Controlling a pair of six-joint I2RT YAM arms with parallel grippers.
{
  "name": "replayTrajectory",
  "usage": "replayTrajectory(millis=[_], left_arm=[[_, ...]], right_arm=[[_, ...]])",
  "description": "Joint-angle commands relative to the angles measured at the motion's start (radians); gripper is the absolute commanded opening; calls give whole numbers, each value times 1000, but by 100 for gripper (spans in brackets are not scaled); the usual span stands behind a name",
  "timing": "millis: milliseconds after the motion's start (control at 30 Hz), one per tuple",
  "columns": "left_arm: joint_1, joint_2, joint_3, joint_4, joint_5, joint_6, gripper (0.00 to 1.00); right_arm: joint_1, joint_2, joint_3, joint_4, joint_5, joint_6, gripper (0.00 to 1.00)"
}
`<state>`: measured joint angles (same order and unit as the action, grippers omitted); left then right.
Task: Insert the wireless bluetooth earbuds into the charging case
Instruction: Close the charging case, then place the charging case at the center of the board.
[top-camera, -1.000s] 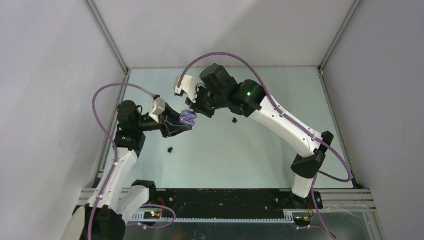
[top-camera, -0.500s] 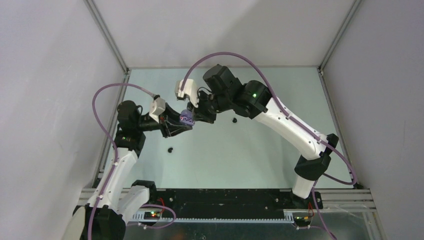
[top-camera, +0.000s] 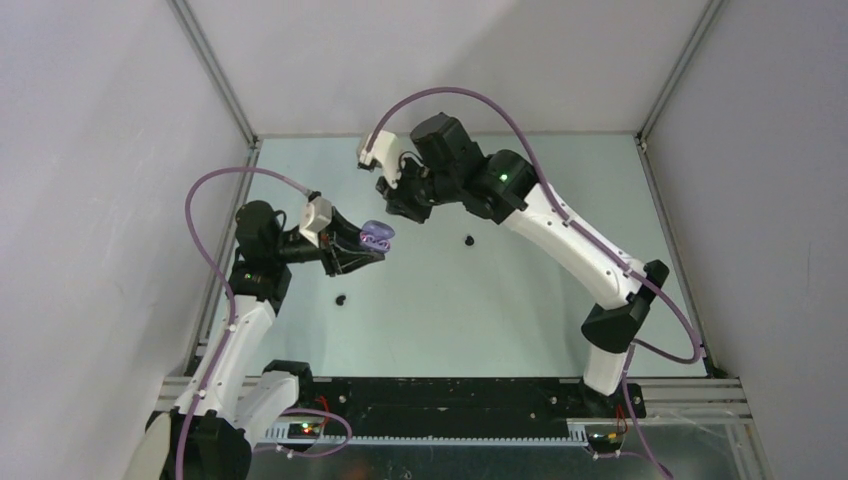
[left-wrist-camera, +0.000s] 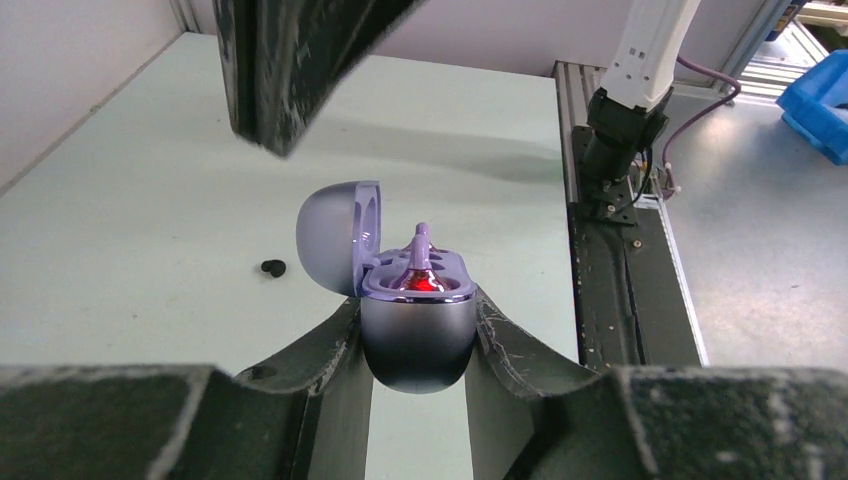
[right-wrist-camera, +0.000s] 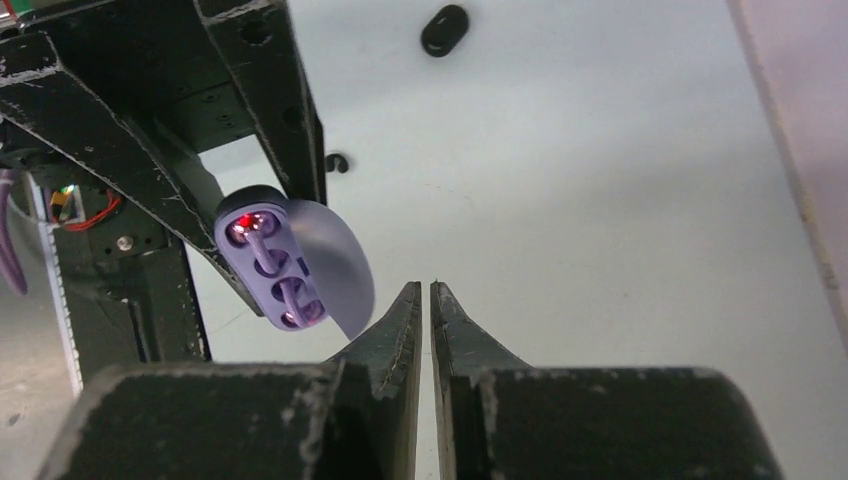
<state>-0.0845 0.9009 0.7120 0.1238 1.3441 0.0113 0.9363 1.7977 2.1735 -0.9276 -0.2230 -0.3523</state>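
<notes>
My left gripper (top-camera: 366, 246) (left-wrist-camera: 415, 305) is shut on the lilac charging case (top-camera: 376, 236) (left-wrist-camera: 415, 335) and holds it above the table, lid (left-wrist-camera: 335, 235) open. A lilac earbud (left-wrist-camera: 421, 255) sits in the case with its tip sticking up over a red light. In the right wrist view the case (right-wrist-camera: 272, 265) shows lilac pieces in both wells. My right gripper (top-camera: 393, 203) (right-wrist-camera: 422, 290) is shut and empty, just above and beyond the case. Two black earbuds (top-camera: 341, 298) (top-camera: 468, 240) lie on the table; one shows in the left wrist view (left-wrist-camera: 272, 267), both in the right wrist view (right-wrist-camera: 445, 30).
The pale green table (top-camera: 520, 300) is walled by white panels at the left, back and right. A black rail (top-camera: 450, 395) with the arm bases runs along the near edge. The right arm's fingers (left-wrist-camera: 290, 70) hang over the case in the left wrist view.
My right gripper reached down to the case half a second ago and has since drawn back up and away from it. The left gripper and the case have stayed put.
</notes>
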Motion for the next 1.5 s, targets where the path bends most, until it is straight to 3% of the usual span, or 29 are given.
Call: replayTrajectory(millis=[0,367,600,667,800,1000,1133,1300,1467], left_arm=[[6,-15,29,-18,24,46,0],[5,-27,32,-22,18,51,0],[6,-38,30,-23,17,51,0],[6,-37,30,-23,18,53,0],[5,-36,26,-21,18,55,0],[6,-31,24,-20,18,59,0],[5,-31,23,-23,27,61,0],[5,-29,31,-64,49,98,0],[2,-26,42,-115,57,144,0]], right_arm=[[30,24,23,-12,-78,-20,11],[103,-8,23,-124,-182,-66,11],[124,-52,38,-145,-109,-59,14],[113,-68,60,-157,-94,-64,20],[65,-103,69,-166,-159,-51,43],[35,-115,-22,-171,-319,-67,64],[43,-87,-52,-154,-338,-80,81],[34,-20,-9,-136,-341,-62,83],[29,33,55,-125,-335,-25,77]])
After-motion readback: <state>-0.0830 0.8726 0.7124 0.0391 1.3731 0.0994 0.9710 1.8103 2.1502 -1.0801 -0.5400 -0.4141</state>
